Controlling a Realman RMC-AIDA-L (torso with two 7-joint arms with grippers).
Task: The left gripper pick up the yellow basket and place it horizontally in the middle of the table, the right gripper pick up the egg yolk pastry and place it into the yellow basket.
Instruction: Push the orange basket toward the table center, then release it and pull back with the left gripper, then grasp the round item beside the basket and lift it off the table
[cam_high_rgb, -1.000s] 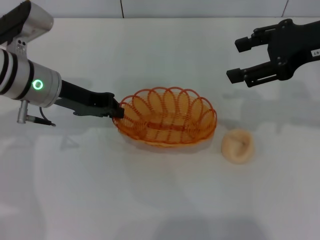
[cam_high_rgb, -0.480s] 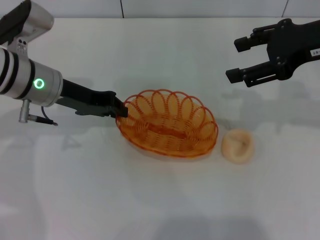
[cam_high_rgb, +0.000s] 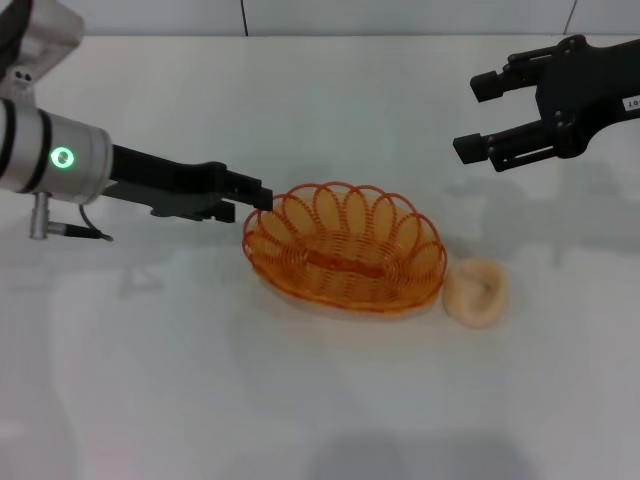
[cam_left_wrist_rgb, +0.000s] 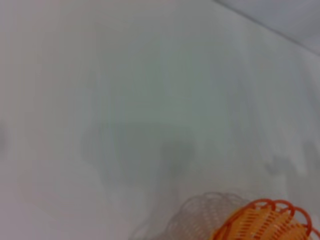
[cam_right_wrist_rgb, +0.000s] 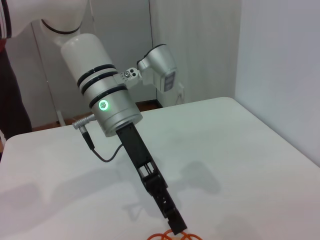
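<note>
Orange wire, head view: the yellow basket (cam_high_rgb: 345, 247) sits flat on the table (cam_high_rgb: 300, 400) near its middle, long side running left to right; a second ago it was tipped with its rim raised, so it has since settled level and slid slightly rightward.
Left arm, head view: the left gripper (cam_high_rgb: 258, 197) now reaches in at a flatter angle than before, its tip at the basket's left rim. Its fingers have let go of the wire.
Pastry, head view: the egg yolk pastry (cam_high_rgb: 476, 291) lies on the table just beside the basket's right end, unmoved.
Right arm, head view: the right gripper (cam_high_rgb: 482, 116) hovers well above and behind the pastry, fingers spread wide, holding nothing, where it was a second ago.
Left wrist view: only a corner of the basket (cam_left_wrist_rgb: 265, 225) shows against bare table.
Right wrist view: the left gripper (cam_right_wrist_rgb: 176, 226) slants down to orange rim loops at the picture's edge.
Meaning: the basket placement looks essentially finished; retreat seems next, then the pastry pick.
</note>
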